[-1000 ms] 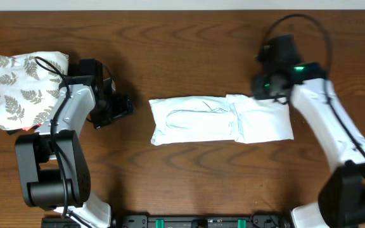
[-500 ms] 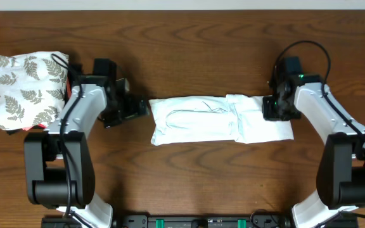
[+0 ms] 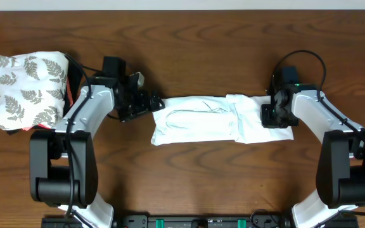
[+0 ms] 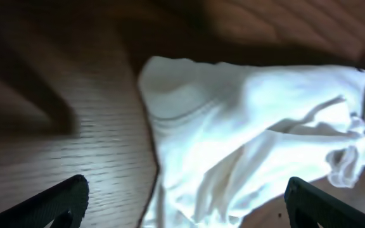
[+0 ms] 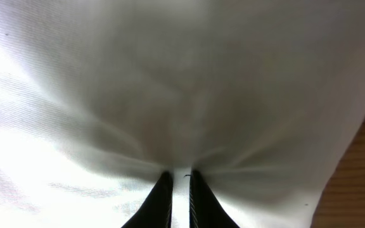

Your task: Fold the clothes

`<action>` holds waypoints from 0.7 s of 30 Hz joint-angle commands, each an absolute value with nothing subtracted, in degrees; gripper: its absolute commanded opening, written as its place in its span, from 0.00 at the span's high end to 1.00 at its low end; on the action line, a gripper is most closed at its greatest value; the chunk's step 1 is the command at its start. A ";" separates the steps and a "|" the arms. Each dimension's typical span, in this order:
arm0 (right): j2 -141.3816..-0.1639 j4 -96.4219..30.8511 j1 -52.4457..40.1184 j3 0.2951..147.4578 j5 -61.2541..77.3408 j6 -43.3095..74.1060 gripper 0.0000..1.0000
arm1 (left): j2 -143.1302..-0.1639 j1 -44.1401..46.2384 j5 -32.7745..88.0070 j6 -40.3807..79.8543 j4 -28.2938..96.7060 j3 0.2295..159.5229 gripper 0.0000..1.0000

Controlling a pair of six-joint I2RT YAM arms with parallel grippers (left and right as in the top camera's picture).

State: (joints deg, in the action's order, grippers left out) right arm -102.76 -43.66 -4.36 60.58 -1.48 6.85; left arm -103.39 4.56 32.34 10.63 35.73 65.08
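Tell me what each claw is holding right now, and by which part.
The right claw pinches a small pucker of the white T-shirt near its right end. The left claw is open at the shirt's left end, holding nothing.

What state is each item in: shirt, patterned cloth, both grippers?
white T-shirt: folded into a long strip, lying flat.
fern-leaf cloth: folded, lying at far left, untouched.
left gripper: open, at the shirt's left end.
right gripper: shut, pinching fabric at the shirt's right end.
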 commanded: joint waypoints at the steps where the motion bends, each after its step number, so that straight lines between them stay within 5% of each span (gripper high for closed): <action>1: -103.31 -43.44 -4.14 60.20 -1.02 7.25 0.90 | -105.10 4.71 36.07 9.67 35.83 63.96 0.01; 18: -103.31 -43.48 -4.14 60.20 -1.04 7.25 0.91 | -113.45 12.03 37.08 5.39 34.57 63.96 0.00; 21: -103.31 -43.51 -4.14 60.20 -1.04 7.25 0.91 | -114.02 12.62 37.06 5.34 34.61 63.96 0.08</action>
